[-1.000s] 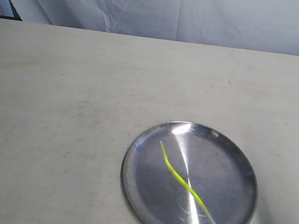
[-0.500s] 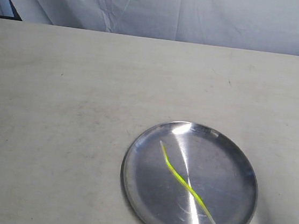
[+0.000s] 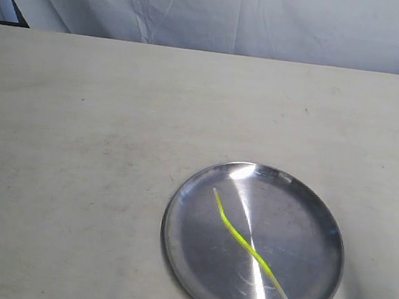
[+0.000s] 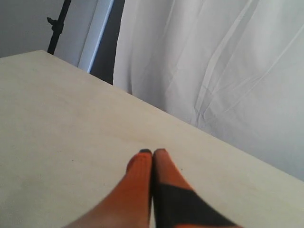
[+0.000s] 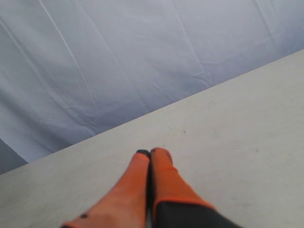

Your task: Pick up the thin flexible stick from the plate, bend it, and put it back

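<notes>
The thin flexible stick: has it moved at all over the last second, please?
No, the stick lies along the same diagonal across the plate.

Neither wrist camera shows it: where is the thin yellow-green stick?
In the exterior view, the thin yellow-green stick lies diagonally inside the round silver metal plate, toward the lower right of that view.

The left jaws are two slim, tapering orange fingers (image 4: 139, 178) with small dark tips; one wears a black patch further back. The right jaws look alike: orange fingers (image 5: 164, 178), one marked with a tiny dark dot.
</notes>
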{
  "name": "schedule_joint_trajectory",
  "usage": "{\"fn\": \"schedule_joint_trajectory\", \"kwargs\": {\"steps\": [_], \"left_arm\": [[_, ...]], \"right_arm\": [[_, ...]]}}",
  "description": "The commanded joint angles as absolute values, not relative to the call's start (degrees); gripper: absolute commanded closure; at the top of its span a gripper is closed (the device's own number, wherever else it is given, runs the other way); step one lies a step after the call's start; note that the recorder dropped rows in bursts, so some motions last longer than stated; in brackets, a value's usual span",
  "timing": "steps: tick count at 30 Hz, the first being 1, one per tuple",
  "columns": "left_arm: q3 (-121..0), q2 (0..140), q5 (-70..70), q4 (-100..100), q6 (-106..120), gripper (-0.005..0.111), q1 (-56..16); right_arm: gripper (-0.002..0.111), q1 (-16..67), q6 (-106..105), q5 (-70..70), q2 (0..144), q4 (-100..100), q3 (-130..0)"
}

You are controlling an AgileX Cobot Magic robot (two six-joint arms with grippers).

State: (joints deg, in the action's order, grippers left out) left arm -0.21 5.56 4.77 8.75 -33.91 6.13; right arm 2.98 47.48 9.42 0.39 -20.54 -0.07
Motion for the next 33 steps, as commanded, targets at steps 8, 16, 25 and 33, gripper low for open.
{"fn": "schedule_joint_trajectory", "kwargs": {"steps": [8, 16, 25, 33], "left_arm": [[0.0, 5.2, 5.1, 9.0, -33.4, 0.107, 6.2], [0.0, 5.2, 5.1, 9.0, -33.4, 0.107, 6.2], [0.0, 5.2, 9.9, 12.1, -28.5, 0.107, 6.2], [0.0, 5.2, 12.0, 5.2, -12.4, 0.107, 6.2]], "right_arm": [[0.108, 2.6, 47.4, 9.4, 0.0, -20.7, 0.0], [0.108, 2.6, 47.5, 9.2, 0.0, -20.7, 0.0], [0.108, 2.6, 47.5, 9.3, 0.0, -20.7, 0.0], [0.108, 2.6, 47.5, 9.3, 0.0, -20.7, 0.0]]}}
